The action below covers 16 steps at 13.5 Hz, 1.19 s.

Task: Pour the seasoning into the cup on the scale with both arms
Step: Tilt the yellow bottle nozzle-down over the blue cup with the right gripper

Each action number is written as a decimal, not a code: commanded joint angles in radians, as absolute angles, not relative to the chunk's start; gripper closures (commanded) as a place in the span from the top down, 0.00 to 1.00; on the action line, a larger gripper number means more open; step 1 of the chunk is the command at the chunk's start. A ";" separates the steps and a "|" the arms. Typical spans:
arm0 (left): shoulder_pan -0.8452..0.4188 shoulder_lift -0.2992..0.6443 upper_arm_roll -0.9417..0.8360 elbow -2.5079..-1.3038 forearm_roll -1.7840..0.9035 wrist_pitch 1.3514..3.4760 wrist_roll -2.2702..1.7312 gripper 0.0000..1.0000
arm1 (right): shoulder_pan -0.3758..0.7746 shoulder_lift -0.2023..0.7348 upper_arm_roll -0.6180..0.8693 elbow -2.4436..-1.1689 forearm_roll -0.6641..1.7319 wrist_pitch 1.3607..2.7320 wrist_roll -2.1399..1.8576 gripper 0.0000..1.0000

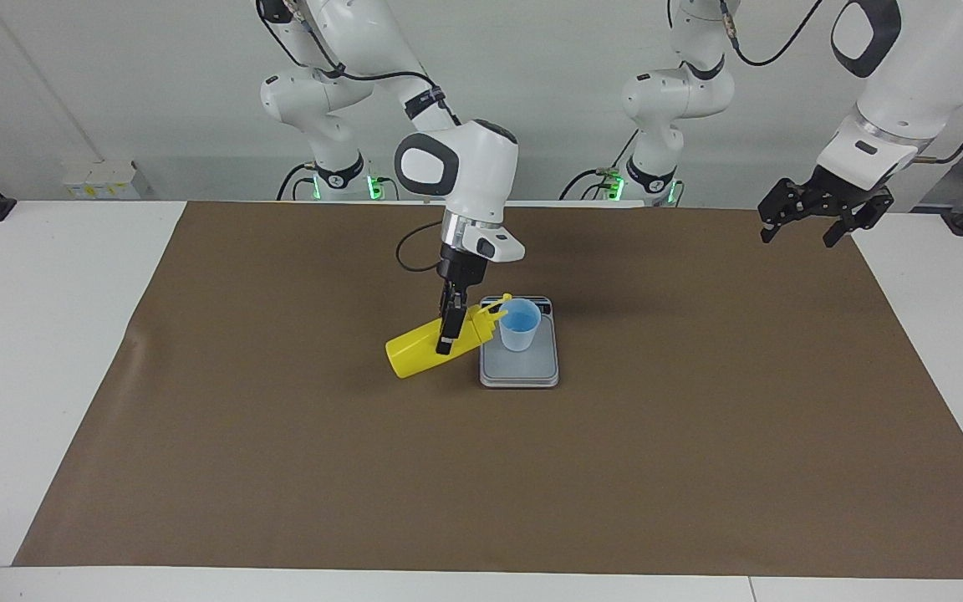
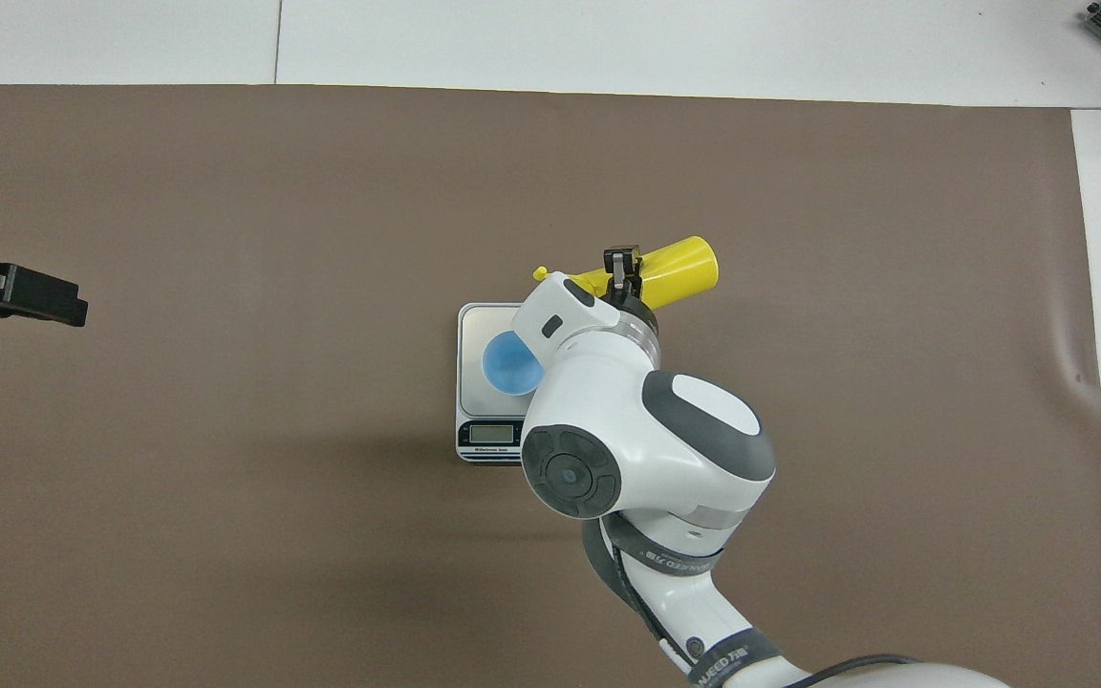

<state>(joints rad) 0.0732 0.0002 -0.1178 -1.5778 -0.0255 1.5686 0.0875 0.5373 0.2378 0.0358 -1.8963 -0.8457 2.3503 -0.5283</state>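
Observation:
The yellow seasoning bottle is tilted almost level, its nozzle pointing at the rim of the pale blue cup. Its tethered cap hangs loose by the nozzle. The cup stands upright on the grey scale, near the middle of its plate. My right gripper is shut on the bottle's body and holds it above the mat beside the scale. In the overhead view the right arm covers part of the cup and scale; the bottle sticks out past the right gripper. My left gripper waits open and empty in the air over the mat's edge at the left arm's end, also seen in the overhead view.
A brown mat covers most of the white table. The white bases of my two arms, with green lights, stand at the robots' edge of the table. The scale's display faces the robots.

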 commanded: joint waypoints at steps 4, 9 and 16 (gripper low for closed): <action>0.081 -0.028 -0.120 -1.611 -0.034 1.578 0.084 1.00 | 0.600 0.232 0.035 -1.904 -1.035 2.241 -0.571 0.00; 0.081 -0.029 -0.120 -1.611 -0.034 1.578 0.083 1.00 | 0.653 0.244 0.035 -1.902 -1.150 2.132 -0.569 0.00; 0.083 -0.029 -0.118 -1.611 -0.034 1.577 0.083 1.00 | 0.709 0.295 0.035 -1.881 -1.255 1.996 -0.482 0.00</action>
